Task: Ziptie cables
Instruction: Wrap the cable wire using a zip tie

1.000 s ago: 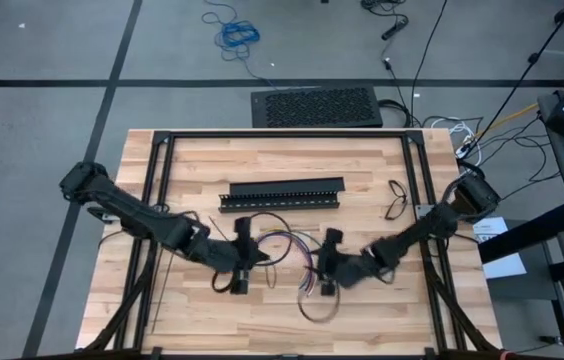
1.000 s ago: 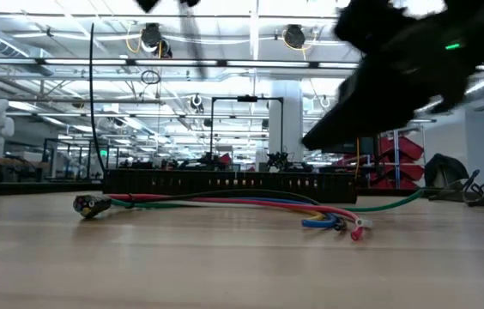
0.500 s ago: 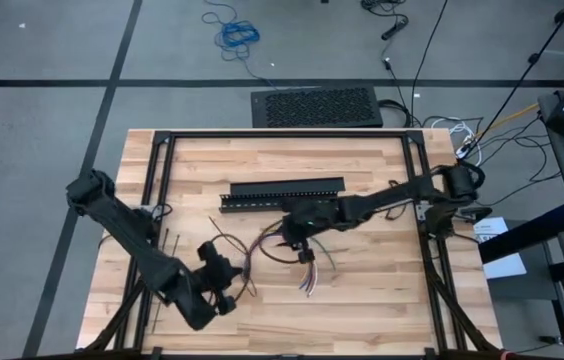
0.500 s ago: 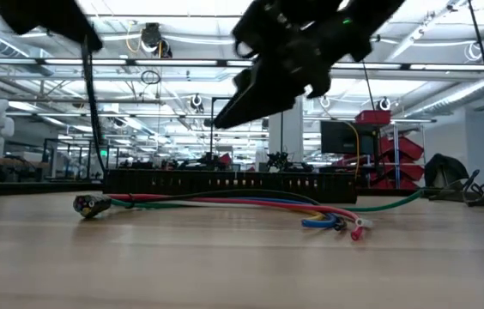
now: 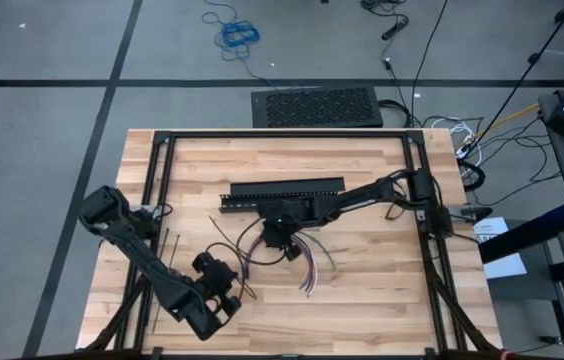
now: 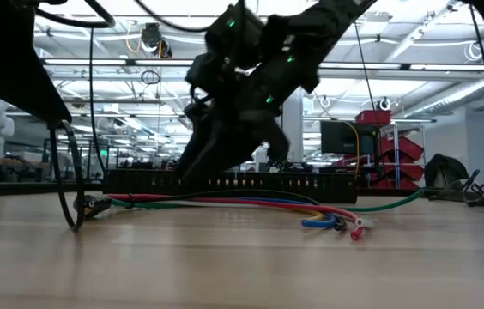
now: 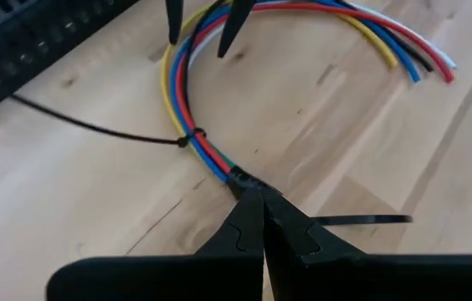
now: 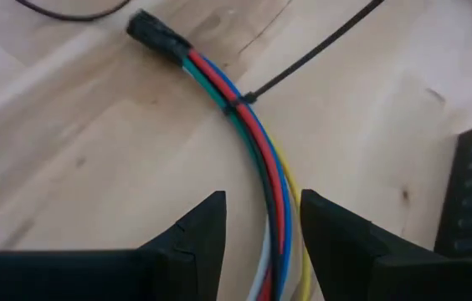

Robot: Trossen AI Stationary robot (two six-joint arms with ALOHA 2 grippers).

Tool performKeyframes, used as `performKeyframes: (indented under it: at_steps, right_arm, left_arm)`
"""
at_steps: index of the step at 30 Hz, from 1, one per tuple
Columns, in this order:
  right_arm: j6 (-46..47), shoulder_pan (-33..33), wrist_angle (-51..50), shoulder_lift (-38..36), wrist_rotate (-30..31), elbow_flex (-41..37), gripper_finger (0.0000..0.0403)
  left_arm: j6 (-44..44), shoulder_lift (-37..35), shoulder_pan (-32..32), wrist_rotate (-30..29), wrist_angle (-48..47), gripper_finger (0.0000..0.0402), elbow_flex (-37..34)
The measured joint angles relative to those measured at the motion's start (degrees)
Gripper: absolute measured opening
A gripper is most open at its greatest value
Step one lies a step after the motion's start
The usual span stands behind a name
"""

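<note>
The cables [image 5: 260,240] lie in a curved bundle on the table, with their coloured ends fanned [image 7: 420,58] and a black sleeve [image 8: 156,33] at the other end. A thin black ziptie [image 7: 190,139] circles the bundle, its tail [image 8: 320,46] lying on the wood. My right gripper [image 8: 261,219] hangs open over the bundle's middle, one finger on each side, apart from it. My left gripper [image 7: 261,201] is shut, its tips well above the sleeved end. Another black strap [image 7: 361,220] shows beside its fingers. My left gripper's shut fingertips [image 7: 257,199] slant down well above the black-sleeved end [image 7: 240,180] of the cables, which lies on the table. I cannot tell whether they hold the strap beside them.
A long black slotted channel [image 5: 282,193] lies just beyond the cables toward the far edge. Straight zipties [image 5: 169,243] lie near the left rail, and a pair of glasses near the right rail. A black frame [image 5: 282,135] borders the table.
My right gripper has swung from the near right of the cables toward the left and far side, and now hangs low over the bundle's middle. My left gripper has moved a little toward the near left and come down lower. The cables have stayed where they were.
</note>
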Motion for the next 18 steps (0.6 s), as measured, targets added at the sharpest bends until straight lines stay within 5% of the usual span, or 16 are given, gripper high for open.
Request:
performKeyframes:
  at_steps: [9,18]
  right_arm:
    - [-4.38,-2.11,-1.36,6.73,-1.89,5.84,0.0134]
    - [-3.28,-4.38,-4.81,8.82,-9.87,6.68,0.0014]
  left_arm:
    - [-5.27,0.09,-0.42,2.12,-2.58,0.0000,0.00]
    - [-10.53,0.09,-0.65,2.95,-8.27,0.0000,0.02]
